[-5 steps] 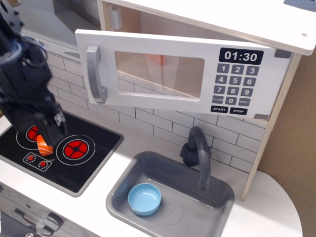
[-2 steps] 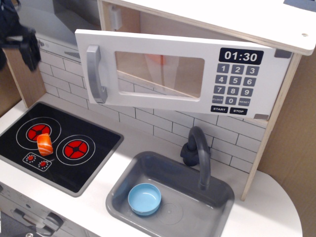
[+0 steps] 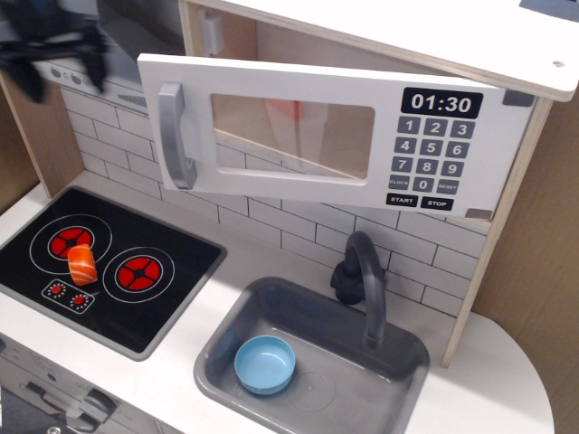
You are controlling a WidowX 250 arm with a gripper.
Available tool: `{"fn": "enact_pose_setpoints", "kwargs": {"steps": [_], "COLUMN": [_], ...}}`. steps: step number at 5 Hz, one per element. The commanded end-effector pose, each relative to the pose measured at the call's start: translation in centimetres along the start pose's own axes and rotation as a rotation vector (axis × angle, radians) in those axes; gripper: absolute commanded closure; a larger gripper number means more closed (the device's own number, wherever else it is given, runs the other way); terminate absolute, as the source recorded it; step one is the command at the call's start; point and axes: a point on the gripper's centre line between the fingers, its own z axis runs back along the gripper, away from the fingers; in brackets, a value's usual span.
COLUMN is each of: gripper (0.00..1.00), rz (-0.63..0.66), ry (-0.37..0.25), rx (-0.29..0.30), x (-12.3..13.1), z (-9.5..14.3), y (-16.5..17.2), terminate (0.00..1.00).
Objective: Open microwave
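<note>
The white microwave [image 3: 344, 136] hangs at the top, with a clear window [image 3: 294, 136] and a dark keypad [image 3: 432, 154] showing 01:30. Its door stands partly swung out on the left, showing the pale wood inside [image 3: 237, 38]. The grey vertical bar handle [image 3: 176, 136] is on the door's left edge. My gripper [image 3: 59, 68] is a dark blur at the top left, left of the handle and apart from it. Its two fingers point down, spread apart and empty.
A black hob [image 3: 118, 280] with red rings holds an orange and white toy food piece [image 3: 81, 262]. A grey sink [image 3: 398, 362] holds a blue bowl [image 3: 265, 364], with a dark faucet [image 3: 364, 276] behind. A grey range hood [image 3: 136, 23] is behind the gripper.
My gripper has moved level toward the wall from just above the hob and the toy food piece to the top left corner, then shifted slightly right. The microwave door has not moved.
</note>
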Motion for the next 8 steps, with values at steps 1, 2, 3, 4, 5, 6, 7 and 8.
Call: {"fn": "enact_pose_setpoints", "kwargs": {"steps": [1, 2, 3, 4, 5, 6, 7, 8], "gripper": [0.0, 0.0, 0.0, 0.0, 0.0, 0.0, 0.0, 0.0], "rz": [-0.128, -0.222, -0.348, -0.395, -0.394, -0.471, -0.495, -0.492], "ry": [-0.005, 0.007, 0.039, 0.077, 0.137, 0.138, 0.144, 0.102], "rx": [-0.019, -0.019, -0.026, -0.057, -0.078, -0.089, -0.104, -0.101], "x": [-4.0, -7.7, -12.2, -15.6, -18.9, -22.4, -24.7, -24.7], "z": [3.1, 3.7, 3.8, 4.0, 2.8, 2.0, 1.3, 1.3], "y": [-5.7, -5.6, -6.3, -7.7, -10.9, -13.3, -15.2, -15.5], "terminate": [0.0, 0.0, 0.0, 0.0, 0.0, 0.0, 0.0, 0.0]}}
